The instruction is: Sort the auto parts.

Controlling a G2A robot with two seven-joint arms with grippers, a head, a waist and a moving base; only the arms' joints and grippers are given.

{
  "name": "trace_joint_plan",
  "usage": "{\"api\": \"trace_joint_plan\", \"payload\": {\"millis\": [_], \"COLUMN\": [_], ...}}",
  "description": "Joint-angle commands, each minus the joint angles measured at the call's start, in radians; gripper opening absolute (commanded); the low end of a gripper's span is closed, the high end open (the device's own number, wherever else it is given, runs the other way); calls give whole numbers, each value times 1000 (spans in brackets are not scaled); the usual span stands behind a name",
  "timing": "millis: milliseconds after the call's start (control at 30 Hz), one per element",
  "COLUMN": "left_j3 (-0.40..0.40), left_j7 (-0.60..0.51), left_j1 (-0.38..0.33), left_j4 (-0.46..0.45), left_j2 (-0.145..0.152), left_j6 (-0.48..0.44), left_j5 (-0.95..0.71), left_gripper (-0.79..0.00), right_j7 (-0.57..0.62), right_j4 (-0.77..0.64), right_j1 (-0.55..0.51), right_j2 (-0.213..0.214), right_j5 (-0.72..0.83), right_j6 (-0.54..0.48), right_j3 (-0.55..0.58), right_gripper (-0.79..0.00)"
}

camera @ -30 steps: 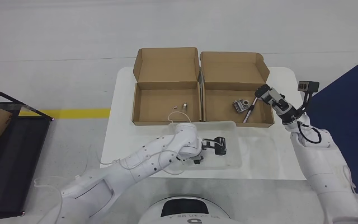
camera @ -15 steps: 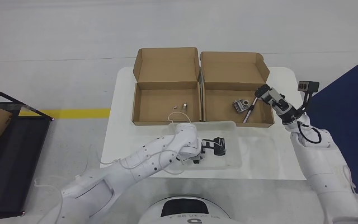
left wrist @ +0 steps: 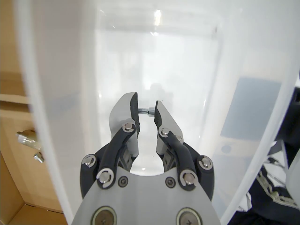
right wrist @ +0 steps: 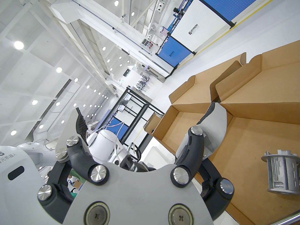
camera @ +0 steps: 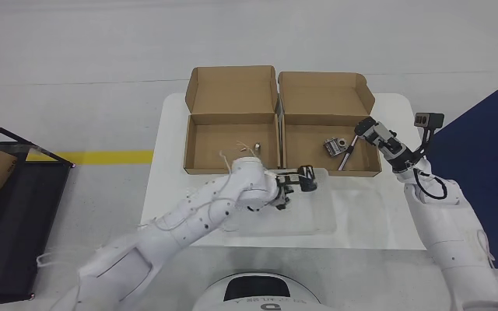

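Observation:
My left gripper (left wrist: 146, 113) is shut on a small silver bolt (left wrist: 145, 111) held crosswise between its pads. It hangs over the clear plastic bin (camera: 323, 221), near that bin's far edge by the boxes (camera: 307, 179). The left cardboard box (camera: 204, 152) holds small metal parts (camera: 252, 145), seen also in the left wrist view (left wrist: 28, 136). The right cardboard box (camera: 307, 152) holds a grey cast metal part (camera: 335, 145) and a thin rod (camera: 347, 152). My right gripper (right wrist: 150, 115) stands open and empty above the right box's right side (camera: 362, 129), with the cast part (right wrist: 280, 172) below it.
Both boxes have their lids standing open at the back of the white table (camera: 167, 155). A black cart (camera: 27, 202) stands on the floor to the left. A yellow floor line (camera: 109, 156) runs beside it.
My left gripper has lifted out of the clear bin with the bolt and moved toward the boxes. The right arm has stayed still.

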Motion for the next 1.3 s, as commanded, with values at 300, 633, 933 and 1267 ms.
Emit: {"api": "trace_joint_plan", "payload": {"millis": [300,633,933,1267], "left_j3": [-337,-337,-474,-563], "left_j7": [138,138,26,-437], "left_j1": [127,127,82,18], "left_j4": [-91,-91,33,326], "left_j2": [75,75,81,66], "left_j6": [3,3,48,342], "left_j5": [-301,-301,-866,-1845], "left_gripper": [-785,-785,-785,-785], "right_j7": [0,0,0,0], "right_j4": [0,0,0,0], "right_j1": [0,0,0,0], "right_j2": [0,0,0,0], "right_j5": [1,1,1,1], "right_j6": [0,0,0,0], "right_j3": [0,0,0,0], "right_gripper": [0,0,0,0]}}
